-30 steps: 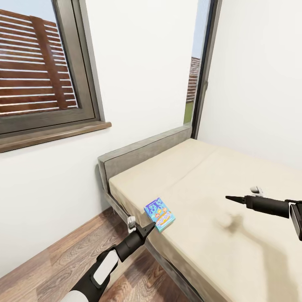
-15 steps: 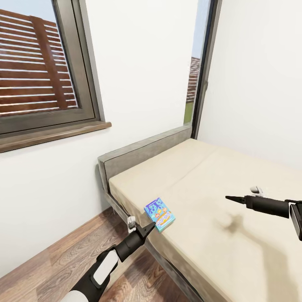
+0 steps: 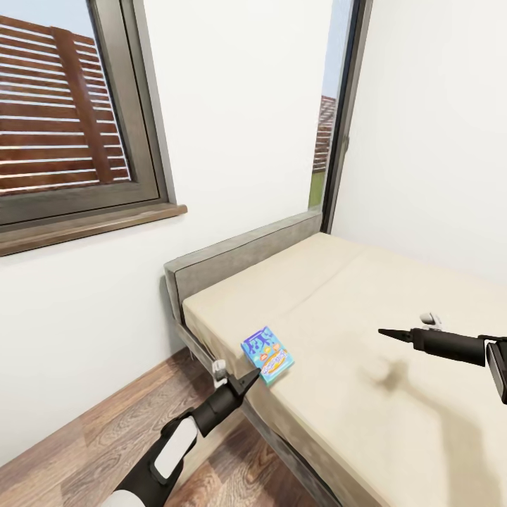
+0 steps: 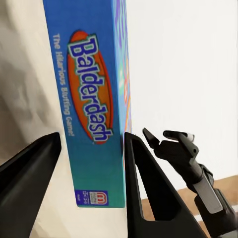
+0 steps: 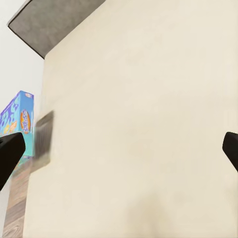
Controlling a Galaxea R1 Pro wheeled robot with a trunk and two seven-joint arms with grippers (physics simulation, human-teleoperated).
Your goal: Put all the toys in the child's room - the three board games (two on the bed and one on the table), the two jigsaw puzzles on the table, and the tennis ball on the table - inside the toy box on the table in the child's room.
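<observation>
You are early in the task, by my reading: one board game (image 3: 267, 355) sits on the bed (image 3: 394, 394), at the mattress edge near the headboard (image 3: 239, 260), and no toy box or table is in sight, so nothing here counts as stowed. The game is a thin blue box, cover busy with orange and white print; in the left wrist view its side panel reads "Balderdash" (image 4: 94, 99) in pale-edged purple on an orange oval. It looks tilted up off the mattress, not lying flat. Your left gripper (image 3: 248, 380) is at the game's near corner, jaws parted and straddling the box; one finger (image 4: 144, 193) lies against its side, but a firm clamp cannot be confirmed. Your right gripper (image 3: 394, 334) hovers over bare mattress, well apart from the game, jaws wide and empty. Remaining: secure, lift, carry to the box.
</observation>
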